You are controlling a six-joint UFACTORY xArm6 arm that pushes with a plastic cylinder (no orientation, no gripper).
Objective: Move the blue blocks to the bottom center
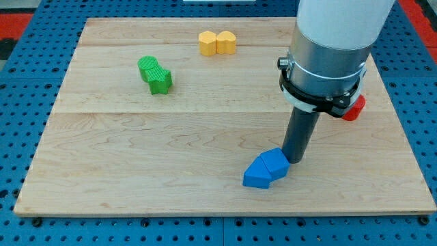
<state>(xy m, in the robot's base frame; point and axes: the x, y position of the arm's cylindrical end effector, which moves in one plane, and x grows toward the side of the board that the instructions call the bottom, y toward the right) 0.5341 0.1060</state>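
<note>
Going from the view's left, you have the green blocks [155, 74], a round one and a star touching, well off to the left of my tip [295, 160] and toward the view's top. Next are the yellow blocks [217, 42], two pieces touching side by side, to the left of my tip and far toward the top, near the desk [136, 171] edge. The blue blocks [266, 168] are two angular pieces pressed together, just left of my tip and slightly below it. The nearer one looks to be touching the rod's end. They lie right of centre near the desk's bottom edge. My tip is a plain rod end with no jaws, so it holds nothing and only rests against the blue pair. The red block [354, 107] is to the right of my tip and above it, partly hidden behind the arm, so you can't make out its shape.
</note>
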